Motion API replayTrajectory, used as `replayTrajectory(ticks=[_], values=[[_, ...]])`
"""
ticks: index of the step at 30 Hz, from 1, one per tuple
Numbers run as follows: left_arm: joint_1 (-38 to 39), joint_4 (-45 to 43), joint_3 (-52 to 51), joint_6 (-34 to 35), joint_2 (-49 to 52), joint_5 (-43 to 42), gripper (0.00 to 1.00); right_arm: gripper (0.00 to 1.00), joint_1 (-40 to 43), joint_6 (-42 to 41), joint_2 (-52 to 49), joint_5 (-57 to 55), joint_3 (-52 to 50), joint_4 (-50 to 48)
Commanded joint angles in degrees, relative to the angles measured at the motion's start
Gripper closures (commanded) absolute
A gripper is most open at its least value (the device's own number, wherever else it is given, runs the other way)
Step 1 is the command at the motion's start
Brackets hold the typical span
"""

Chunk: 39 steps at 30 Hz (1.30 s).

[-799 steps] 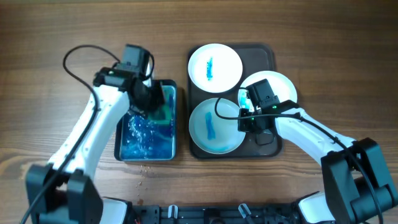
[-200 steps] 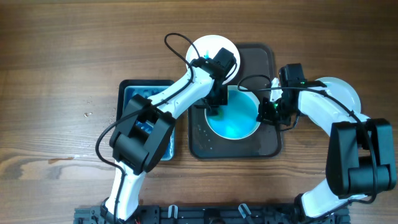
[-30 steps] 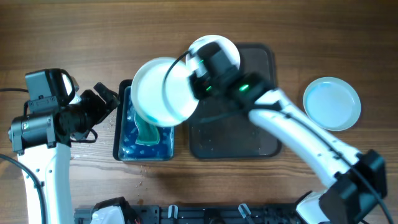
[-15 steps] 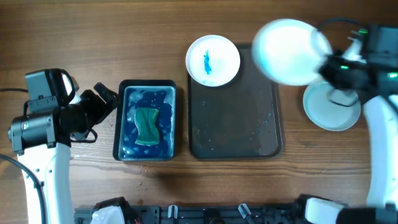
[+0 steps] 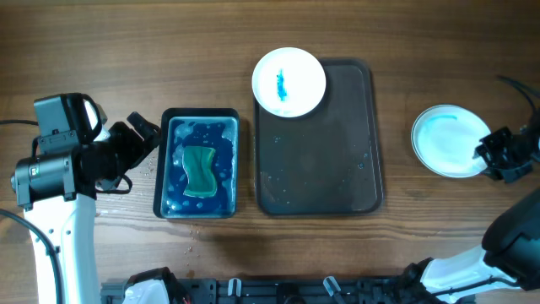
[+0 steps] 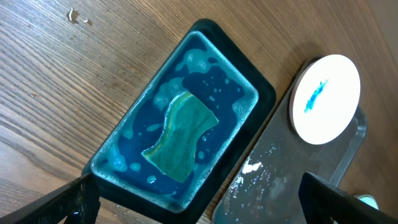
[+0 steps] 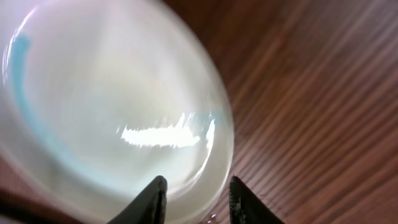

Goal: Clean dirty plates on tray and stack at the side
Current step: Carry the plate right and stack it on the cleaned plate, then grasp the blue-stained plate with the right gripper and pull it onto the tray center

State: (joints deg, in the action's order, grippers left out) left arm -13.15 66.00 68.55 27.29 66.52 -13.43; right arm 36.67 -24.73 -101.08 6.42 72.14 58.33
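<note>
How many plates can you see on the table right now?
2. One blue-smeared plate sits at the tray's far left corner; a second plate lies on the table right of the tray. More may be hidden stacked under it.

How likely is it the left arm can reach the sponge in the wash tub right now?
Probably yes: the sponge lies uncovered in the tub, and the left tool sits just beside it with nothing between.

I'm seeing the tray (image 5: 337, 169) lying mostly open, with only the dirty plate (image 5: 288, 80) sitting over its far-left corner.
</note>
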Motion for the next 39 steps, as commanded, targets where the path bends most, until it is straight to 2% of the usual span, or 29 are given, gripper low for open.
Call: replayTrajectory(ticks=[1, 5, 8, 12, 16, 21, 24, 28, 31, 32, 33, 34, 35, 39], values=[[-0.3, -0.1, 0.9, -0.1, -0.3, -0.7, 0.0, 0.57, -6.2, 6.2, 7.4, 5.7, 2.7, 0.1], [-0.3, -0.1, 0.9, -0.1, -0.3, -0.7, 0.0, 0.56, -16.2, 12.2, 15.6, 14.2, 3.2, -2.8], [-0.3, -0.1, 0.9, -0.1, -0.4, -0.7, 0.0, 0.56, -27.3, 17.6, 20.1, 17.2, 3.2, -7.4], [-0.3, -0.1, 0.9, -0.1, -0.3, -0.7, 0.0, 0.49, -41.6, 19.4, 19.7, 7.4, 3.2, -13.2], [-0.3, -0.1, 0.9, -0.1, -0.3, -0.7, 0.0, 0.46, -50.5, 19.4, 14.0, -3.1, 3.2, -19.0], [-0.3, -0.1, 0.9, -0.1, -0.3, -0.7, 0.0, 0.46, -52.9, 19.4, 2.6, -8.8, 3.2, -30.2], [-0.3, -0.1, 0.9, -0.1, -0.3, -0.7, 0.0, 0.41, -52.2, 19.3, -5.3, -9.1, 3.2, -38.9], [-0.3, -0.1, 0.9, -0.1, -0.3, -0.7, 0.0, 0.4, -52.0, 18.6, -13.9, -4.1, 3.2, -47.5], [-0.3, -0.1, 0.9, -0.1, -0.3, -0.7, 0.0, 0.4, -52.0, 18.5, -18.6, 1.3, 3.2, -49.7], [-0.3, -0.1, 0.9, -0.1, -0.4, -0.7, 0.0, 0.44, -52.0, 18.5, -20.0, 3.8, 3.2, -49.9], [-0.3, -0.1, 0.9, -0.1, -0.3, -0.7, 0.0, 0.56, -52.0, 18.5, -20.9, 5.6, 3.2, -49.9], [-0.3, -0.1, 0.9, -0.1, -0.3, -0.7, 0.0, 0.79, -52.0, 18.6, -21.5, 6.8, 3.2, -49.8], [-0.3, -0.1, 0.9, -0.1, -0.3, -0.7, 0.0, 0.96, -52.0, 18.5, -21.8, 7.2, 3.2, -49.4], [-0.3, -0.1, 0.9, -0.1, -0.3, -0.7, 0.0, 0.96, -51.6, 15.5, -19.6, 7.1, 3.2, -45.9]])
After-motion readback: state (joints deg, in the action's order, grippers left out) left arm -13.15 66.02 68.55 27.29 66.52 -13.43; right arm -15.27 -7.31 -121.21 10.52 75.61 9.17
